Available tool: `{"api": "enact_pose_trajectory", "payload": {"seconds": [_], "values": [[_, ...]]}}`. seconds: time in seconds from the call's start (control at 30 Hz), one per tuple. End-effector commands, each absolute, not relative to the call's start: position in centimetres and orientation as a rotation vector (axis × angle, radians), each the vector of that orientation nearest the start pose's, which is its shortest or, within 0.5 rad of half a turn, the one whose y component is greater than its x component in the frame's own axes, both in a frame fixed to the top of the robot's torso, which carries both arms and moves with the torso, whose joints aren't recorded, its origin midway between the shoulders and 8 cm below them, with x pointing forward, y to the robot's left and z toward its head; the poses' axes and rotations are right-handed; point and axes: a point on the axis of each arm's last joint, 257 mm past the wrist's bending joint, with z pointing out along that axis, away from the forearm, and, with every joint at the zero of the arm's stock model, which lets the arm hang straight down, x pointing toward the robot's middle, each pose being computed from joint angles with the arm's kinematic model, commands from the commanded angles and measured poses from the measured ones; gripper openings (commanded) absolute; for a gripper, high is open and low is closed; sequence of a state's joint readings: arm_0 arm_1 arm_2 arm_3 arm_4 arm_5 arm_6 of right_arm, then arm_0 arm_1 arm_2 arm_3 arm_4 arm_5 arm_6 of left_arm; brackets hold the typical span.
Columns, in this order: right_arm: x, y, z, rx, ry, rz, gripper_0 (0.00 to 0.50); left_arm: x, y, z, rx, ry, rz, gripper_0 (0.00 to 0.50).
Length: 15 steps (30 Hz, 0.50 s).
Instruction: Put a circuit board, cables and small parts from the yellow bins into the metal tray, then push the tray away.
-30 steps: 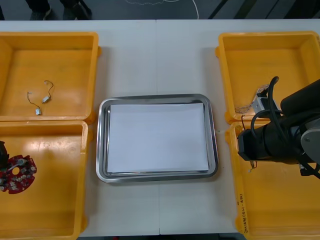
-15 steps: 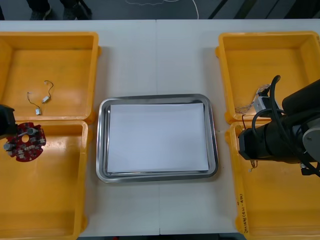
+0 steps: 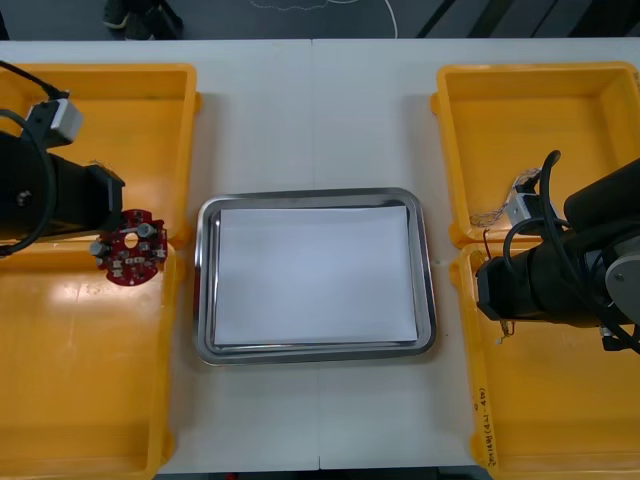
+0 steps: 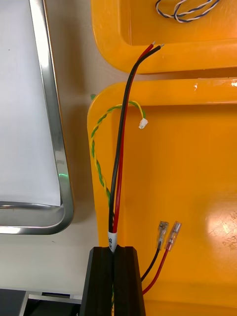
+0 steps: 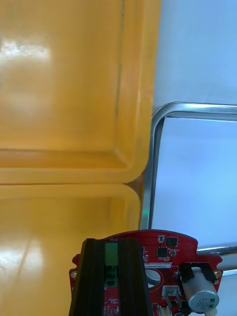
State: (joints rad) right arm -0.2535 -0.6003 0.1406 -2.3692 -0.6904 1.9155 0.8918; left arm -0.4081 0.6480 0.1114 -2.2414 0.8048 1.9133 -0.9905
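Over the seam between the two left-hand yellow bins [image 3: 130,120], just beside the metal tray [image 3: 205,300]: left pincer [image 5: 111,243], closed narrow on the edge of a round red circuit board [image 3: 133,258]. Across the tabletop [image 3: 310,110], at the inner rim of the near right bin [image 3: 560,410]: right pincer [image 4: 112,251], clamped tight on a black and red cable [image 4: 120,148], a twisted green and yellow cable [image 4: 95,148] alongside. Tray white inside, midway between the bin pairs. In the far right bin [image 3: 540,120], a blue and white cable [image 4: 185,10] lying loose.
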Motion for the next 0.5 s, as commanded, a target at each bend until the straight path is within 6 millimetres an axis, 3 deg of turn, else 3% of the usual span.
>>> {"api": "enact_pose_trajectory", "payload": {"seconds": [0.03, 0.5], "values": [[36.7, -20.6, -19.2, -0.063, 2.666, 0.169, 0.000, 43.6, 24.0, -10.8, -0.041, 2.543, -0.174, 0.000], [36.7, -20.5, -19.2, -0.075, 2.667, 0.168, 0.000, 44.7, 18.9, -12.1, -0.016, 2.584, -0.231, 0.000]]}}
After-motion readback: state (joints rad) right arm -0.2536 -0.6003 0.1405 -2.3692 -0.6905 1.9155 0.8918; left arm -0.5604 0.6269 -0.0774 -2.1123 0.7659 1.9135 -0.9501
